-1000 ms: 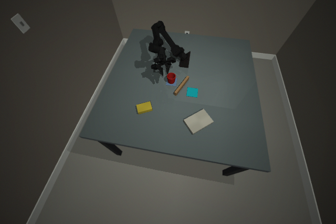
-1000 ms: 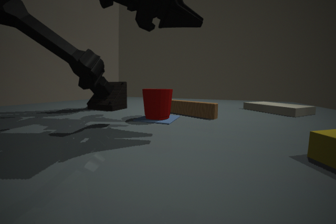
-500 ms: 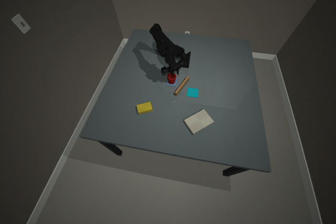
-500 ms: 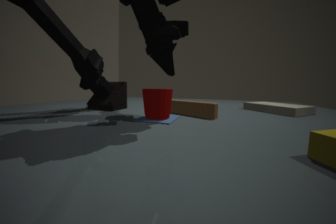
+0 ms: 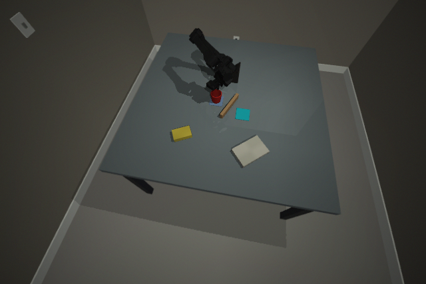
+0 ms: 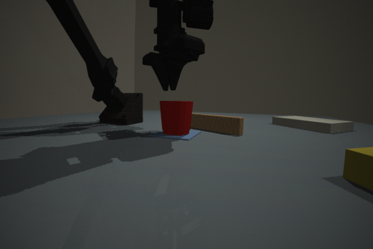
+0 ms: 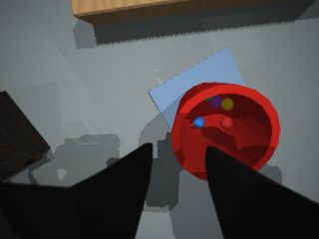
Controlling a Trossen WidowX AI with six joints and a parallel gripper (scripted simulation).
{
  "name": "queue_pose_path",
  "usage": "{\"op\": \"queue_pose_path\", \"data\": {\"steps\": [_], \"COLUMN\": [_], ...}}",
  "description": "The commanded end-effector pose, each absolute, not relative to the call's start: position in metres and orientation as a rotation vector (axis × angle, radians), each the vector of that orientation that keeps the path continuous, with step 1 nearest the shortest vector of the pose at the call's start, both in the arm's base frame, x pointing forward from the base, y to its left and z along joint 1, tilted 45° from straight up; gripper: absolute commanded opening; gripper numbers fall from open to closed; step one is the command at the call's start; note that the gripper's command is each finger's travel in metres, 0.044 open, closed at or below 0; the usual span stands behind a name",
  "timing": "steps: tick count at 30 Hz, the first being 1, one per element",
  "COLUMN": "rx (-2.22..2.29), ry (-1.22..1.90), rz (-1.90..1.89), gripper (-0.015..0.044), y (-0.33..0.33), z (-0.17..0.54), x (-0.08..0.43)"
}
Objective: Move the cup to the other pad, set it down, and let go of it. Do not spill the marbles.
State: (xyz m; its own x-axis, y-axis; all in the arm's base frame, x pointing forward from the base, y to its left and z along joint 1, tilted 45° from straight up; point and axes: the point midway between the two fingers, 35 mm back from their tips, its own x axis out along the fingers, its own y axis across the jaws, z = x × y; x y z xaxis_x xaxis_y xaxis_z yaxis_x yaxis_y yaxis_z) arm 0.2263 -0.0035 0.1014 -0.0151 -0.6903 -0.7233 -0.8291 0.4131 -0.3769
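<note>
A red cup (image 5: 216, 96) (image 6: 176, 118) (image 7: 259, 119) stands upright on the blue pad (image 5: 212, 103) (image 6: 193, 134) (image 7: 199, 75). Several small marbles lie inside it, among them a blue marble (image 7: 198, 122) and a red marble (image 7: 226, 122). The other pad (image 5: 242, 114) is cyan and has nothing on it; it is out of view in the wrist view. My gripper (image 6: 169, 90) (image 7: 178, 151) points down, partly open and empty. Its fingertips are a little above the cup's rim. In the wrist view one finger overlaps the cup's near side and the other is left of the cup.
A wooden bar (image 5: 229, 105) (image 6: 218, 123) (image 7: 164, 7) lies between the two pads. A yellow block (image 5: 181, 133) (image 6: 359, 164) and a pale flat box (image 5: 250, 151) (image 6: 313, 122) lie farther from the arm's dark base (image 6: 134, 109) (image 7: 17, 134).
</note>
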Motion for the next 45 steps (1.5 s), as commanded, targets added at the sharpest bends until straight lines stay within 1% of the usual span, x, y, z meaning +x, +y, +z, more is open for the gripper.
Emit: {"op": "queue_pose_path", "data": {"steps": [1, 45], "rx": [-1.354, -1.355], "ry": [1.765, 1.764], "rz": [0.198, 0.195], "gripper": [0.0148, 0.0148], "y": [-0.004, -0.049], "z": [0.103, 0.058], "x": [0.226, 0.224]}}
